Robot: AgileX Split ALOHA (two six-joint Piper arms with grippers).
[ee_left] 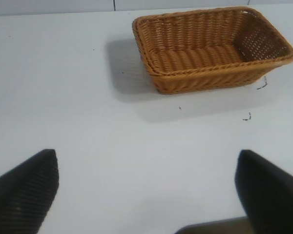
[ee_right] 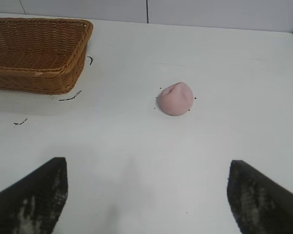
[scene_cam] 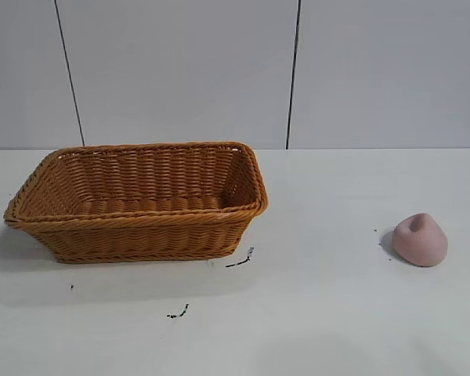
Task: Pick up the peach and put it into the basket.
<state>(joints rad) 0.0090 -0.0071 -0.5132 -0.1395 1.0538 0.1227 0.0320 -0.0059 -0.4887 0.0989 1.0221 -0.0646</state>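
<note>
The peach [scene_cam: 420, 240] is a small dusty-pink lump with a crease, lying on the white table at the right. It also shows in the right wrist view [ee_right: 175, 98], some way ahead of my right gripper [ee_right: 147, 168], which is open and empty. The basket [scene_cam: 137, 200] is a large orange-brown wicker one, standing left of centre and empty inside. It shows in the left wrist view [ee_left: 212, 47], far ahead of my left gripper [ee_left: 147, 158], which is open and empty. Neither gripper shows in the exterior view.
The white table [scene_cam: 321, 313] carries a few small black marks [scene_cam: 240, 259] near the basket's front right corner. A pale panelled wall [scene_cam: 180, 70] stands behind the table.
</note>
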